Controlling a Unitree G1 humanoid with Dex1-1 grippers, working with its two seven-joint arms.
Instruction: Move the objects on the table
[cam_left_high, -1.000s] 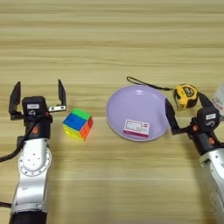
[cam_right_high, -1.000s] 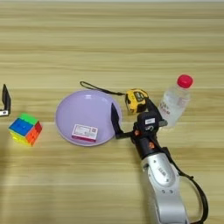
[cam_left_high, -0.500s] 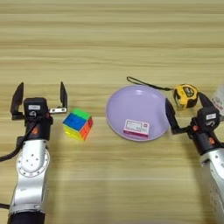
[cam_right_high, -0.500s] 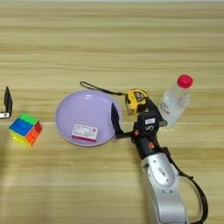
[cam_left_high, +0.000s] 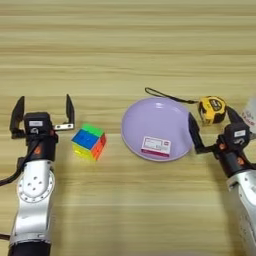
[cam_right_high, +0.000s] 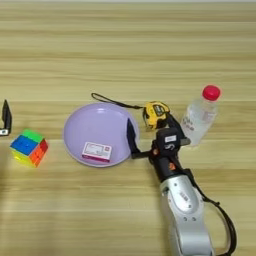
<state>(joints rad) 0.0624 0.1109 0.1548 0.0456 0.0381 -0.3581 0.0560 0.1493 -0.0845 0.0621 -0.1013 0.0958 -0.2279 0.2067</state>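
Observation:
A multicoloured puzzle cube (cam_left_high: 88, 141) lies on the wooden table (cam_left_high: 125, 50), left of centre. My left gripper (cam_left_high: 44, 114) stands open just left of the cube, its right finger close to the cube's upper left corner without touching it. A clear bottle (cam_right_high: 199, 119) with a red cap stands upright at the right. My right gripper (cam_right_high: 152, 131) is open between the purple plate and the bottle, with the yellow tape measure just behind it and nothing between its fingers.
A purple plate (cam_left_high: 150, 117) in the middle holds a small white card (cam_left_high: 156, 146). A yellow tape measure (cam_left_high: 212, 110) with a black strap lies at the plate's far right rim, close to the bottle.
My left gripper has lowered slightly, still open. The cube, plate, bottle and right arm have not moved.

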